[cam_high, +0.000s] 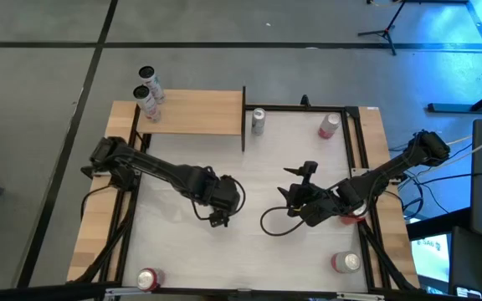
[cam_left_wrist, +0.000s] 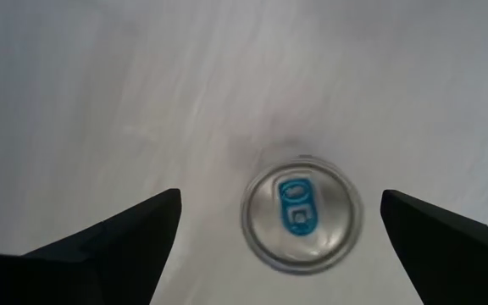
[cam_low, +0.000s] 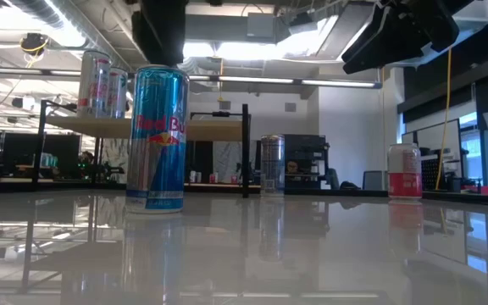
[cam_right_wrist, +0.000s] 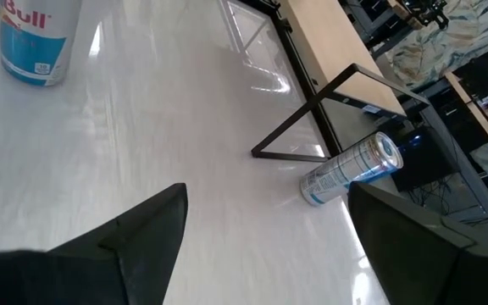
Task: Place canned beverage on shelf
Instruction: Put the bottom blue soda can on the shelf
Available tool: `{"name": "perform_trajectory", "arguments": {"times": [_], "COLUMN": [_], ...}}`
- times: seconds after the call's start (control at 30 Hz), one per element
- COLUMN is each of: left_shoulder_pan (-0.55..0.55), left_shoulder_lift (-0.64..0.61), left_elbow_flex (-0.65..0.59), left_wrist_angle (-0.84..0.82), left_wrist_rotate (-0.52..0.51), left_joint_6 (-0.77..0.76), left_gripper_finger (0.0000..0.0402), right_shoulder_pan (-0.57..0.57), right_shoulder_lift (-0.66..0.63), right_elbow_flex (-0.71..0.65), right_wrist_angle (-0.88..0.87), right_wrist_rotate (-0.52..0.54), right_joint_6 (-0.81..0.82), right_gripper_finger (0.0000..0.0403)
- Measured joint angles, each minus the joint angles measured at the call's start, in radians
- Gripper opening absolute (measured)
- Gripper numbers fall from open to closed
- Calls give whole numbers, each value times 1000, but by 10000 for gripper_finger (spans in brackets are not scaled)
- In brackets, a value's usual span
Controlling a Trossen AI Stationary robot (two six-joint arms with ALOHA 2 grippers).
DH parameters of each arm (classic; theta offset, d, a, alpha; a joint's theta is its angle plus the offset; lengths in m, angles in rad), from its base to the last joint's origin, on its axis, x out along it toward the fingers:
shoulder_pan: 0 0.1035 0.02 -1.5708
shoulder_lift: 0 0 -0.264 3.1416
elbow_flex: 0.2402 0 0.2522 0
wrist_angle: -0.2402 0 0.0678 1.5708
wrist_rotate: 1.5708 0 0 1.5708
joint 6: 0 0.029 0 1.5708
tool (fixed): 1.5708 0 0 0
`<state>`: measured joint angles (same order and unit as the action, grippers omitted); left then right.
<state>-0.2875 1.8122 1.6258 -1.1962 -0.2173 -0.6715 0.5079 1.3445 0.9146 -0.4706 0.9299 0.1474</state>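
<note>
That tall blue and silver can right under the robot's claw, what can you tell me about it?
The tall slim blue and silver metal can carries red lettering and stands upright on the glossy white tabletop, which mirrors it. From above, its silver lid with a blue pull tab is unopened. The left gripper hangs directly over it, fingers open on either side, touching nothing. Only the table touches the can.

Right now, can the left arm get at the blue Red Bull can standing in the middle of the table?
Probably yes. The left gripper hangs open directly above the blue can, which stands upright on the bare tabletop with nothing beside it; a straight descent looks free.
</note>
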Motion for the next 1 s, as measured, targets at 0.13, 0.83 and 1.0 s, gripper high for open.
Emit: {"name": "perform_trajectory", "arguments": {"times": [0.13, 0.83, 1.0], "left_shoulder_pan": [6, 17, 17], "left_shoulder_lift": [29, 63, 63], "left_elbow_flex": [0, -71, -71], "left_wrist_angle": [-17, 41, 50], "left_wrist_rotate": [5, 56, 56], "left_joint_6": [0, 60, 107], "left_gripper_finger": [395, 346, 289], "right_shoulder_pan": [0, 0, 0], "right_shoulder_lift": [0, 0, 0], "right_elbow_flex": [0, 0, 0], "right_wrist_angle": [0, 2, 2], "right_wrist_rotate": [0, -7, -7], "right_joint_6": [0, 0, 0], "right_gripper_finger": [326, 326, 326]}}
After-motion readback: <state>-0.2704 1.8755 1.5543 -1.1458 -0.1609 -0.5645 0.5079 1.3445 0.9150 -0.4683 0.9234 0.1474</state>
